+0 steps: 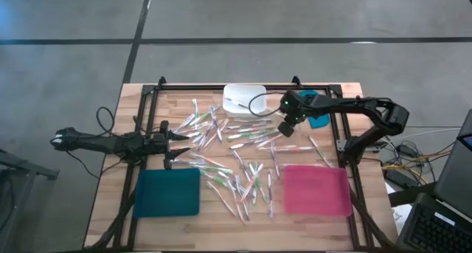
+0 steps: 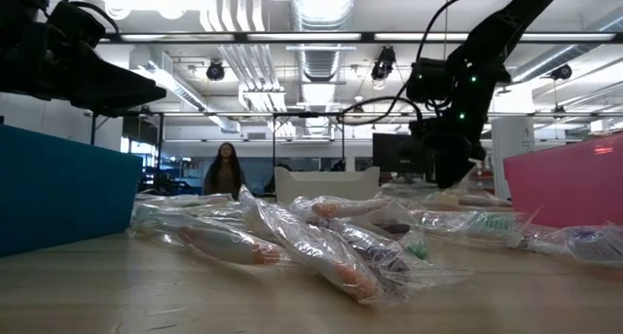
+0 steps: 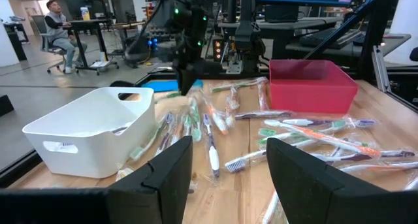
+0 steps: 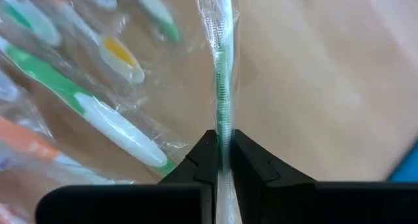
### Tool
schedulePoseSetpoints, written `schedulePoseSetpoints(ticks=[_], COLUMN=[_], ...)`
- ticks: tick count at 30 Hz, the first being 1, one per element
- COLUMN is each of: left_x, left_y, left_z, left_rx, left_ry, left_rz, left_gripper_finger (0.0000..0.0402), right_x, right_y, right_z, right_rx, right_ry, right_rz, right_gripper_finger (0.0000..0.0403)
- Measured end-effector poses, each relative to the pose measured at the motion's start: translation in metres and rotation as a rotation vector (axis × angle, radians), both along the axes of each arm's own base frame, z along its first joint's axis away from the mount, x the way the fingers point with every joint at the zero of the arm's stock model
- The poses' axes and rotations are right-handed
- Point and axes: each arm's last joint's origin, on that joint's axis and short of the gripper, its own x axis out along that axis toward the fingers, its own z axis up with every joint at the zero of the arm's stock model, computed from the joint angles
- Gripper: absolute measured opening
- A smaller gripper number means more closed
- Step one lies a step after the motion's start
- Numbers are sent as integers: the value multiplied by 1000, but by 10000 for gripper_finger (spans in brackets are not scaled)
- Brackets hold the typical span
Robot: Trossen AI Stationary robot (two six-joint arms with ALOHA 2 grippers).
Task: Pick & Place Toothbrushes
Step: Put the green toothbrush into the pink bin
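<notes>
Several toothbrushes [image 1: 237, 167] in clear wrappers lie scattered over the wooden table between a white bin [image 1: 244, 98], a teal tray [image 1: 168, 192] and a pink tray [image 1: 317, 189]. My right gripper [image 1: 286, 129] is over the pile's far right part, just in front of the bin, and is shut on one green-and-white wrapped toothbrush [image 4: 223, 67]. My left gripper [image 1: 178, 146] is open at the pile's left edge, above the table [image 2: 88, 76], touching nothing. In its wrist view the toothbrushes [image 3: 297, 129] lie ahead of its fingers. My right gripper pinches the green wrapped toothbrush between its two fingers [image 4: 206, 160], on the wrapped handle [image 4: 223, 123]. The fingers point down at it from above and lie along its length. It sticks out past the fingertips over the table; whether its far end rests there does not show.
A blue object [image 1: 318, 114] lies under the right arm near the far right corner. A black frame [image 1: 346, 127] borders the table. A person [image 2: 224, 170] stands in the room beyond, and another sits at a desk [image 3: 57, 25].
</notes>
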Motion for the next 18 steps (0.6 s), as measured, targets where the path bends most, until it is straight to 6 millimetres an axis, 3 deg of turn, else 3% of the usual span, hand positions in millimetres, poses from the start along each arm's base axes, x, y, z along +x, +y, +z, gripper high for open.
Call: schedulePoseSetpoints(ticks=[8,18], left_x=[0,0], left_y=[0,0], left_z=[0,0], left_rx=[0,0], left_ry=[0,0], left_rz=[0,0], left_gripper_finger=[202,202], right_x=[-13,-35], right_y=[5,21], right_z=[34,87], right_rx=[-67,-180], right_ry=[-104,-355], right_rz=[-10,15], right_gripper_finger=[19,19])
